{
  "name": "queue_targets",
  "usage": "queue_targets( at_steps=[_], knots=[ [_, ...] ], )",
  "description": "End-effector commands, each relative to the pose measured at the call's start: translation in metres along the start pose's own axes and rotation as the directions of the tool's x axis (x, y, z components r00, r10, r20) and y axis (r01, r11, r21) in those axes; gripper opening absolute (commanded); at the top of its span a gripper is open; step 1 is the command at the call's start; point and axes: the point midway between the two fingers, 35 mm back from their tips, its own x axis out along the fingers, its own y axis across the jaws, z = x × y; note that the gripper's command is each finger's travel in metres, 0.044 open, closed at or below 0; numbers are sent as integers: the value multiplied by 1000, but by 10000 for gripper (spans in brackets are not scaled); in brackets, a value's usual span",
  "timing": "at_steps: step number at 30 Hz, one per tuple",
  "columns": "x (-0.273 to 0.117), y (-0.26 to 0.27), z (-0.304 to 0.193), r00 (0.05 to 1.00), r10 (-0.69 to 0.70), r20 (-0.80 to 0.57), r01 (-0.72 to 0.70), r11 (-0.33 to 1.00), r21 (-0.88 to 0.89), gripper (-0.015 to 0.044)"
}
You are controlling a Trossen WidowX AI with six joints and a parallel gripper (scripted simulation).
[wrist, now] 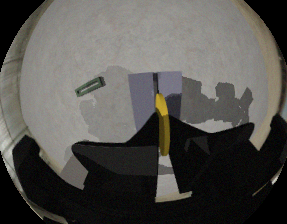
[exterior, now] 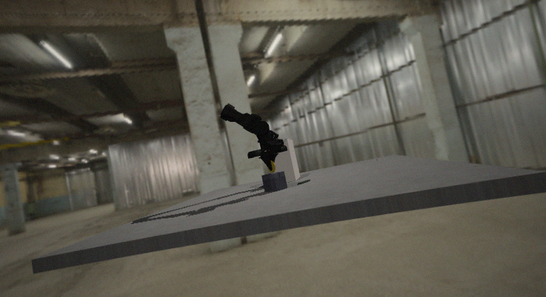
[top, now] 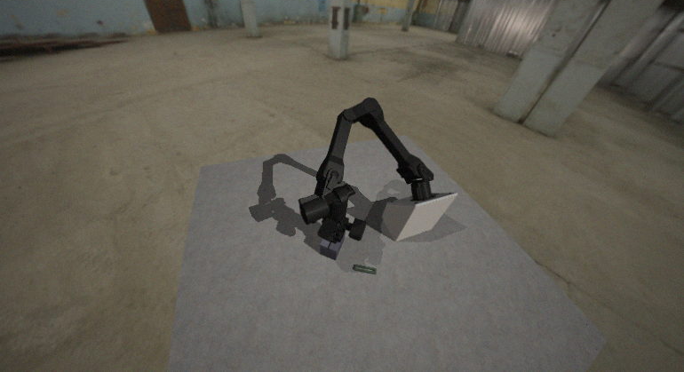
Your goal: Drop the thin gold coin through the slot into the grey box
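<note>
My fingers (exterior: pixel 271 166) are closed on the coin (exterior: pixel 273 166) (wrist: pixel 164 127), gripping it upright on its edge. The coin is above the box (top: pixel 330 249) (exterior: pixel 274 181) (wrist: pixel 142 97), outside it. In the wrist view it lines up roughly with the slot (wrist: pixel 155 82) in the lid; I cannot tell whether its lower rim touches. The inside of the box is hidden. The holder (top: pixel 364 269) (wrist: pixel 89 86) lies apart, left of the box in that view, with no coin in it. The box and the holder rest on the grey table (top: pixel 287 317) (exterior: pixel 344 203) (wrist: pixel 144 30).
</note>
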Motion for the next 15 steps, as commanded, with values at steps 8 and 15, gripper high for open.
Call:
queue_targets(
  at_steps=[8, 15],
  knots=[
    [0, 0, 0, 1000, 0, 0, 0, 1000, 0, 161],
    [-1, 0, 0, 1000, 0, 0, 0, 1000, 0, 187]
  ],
)
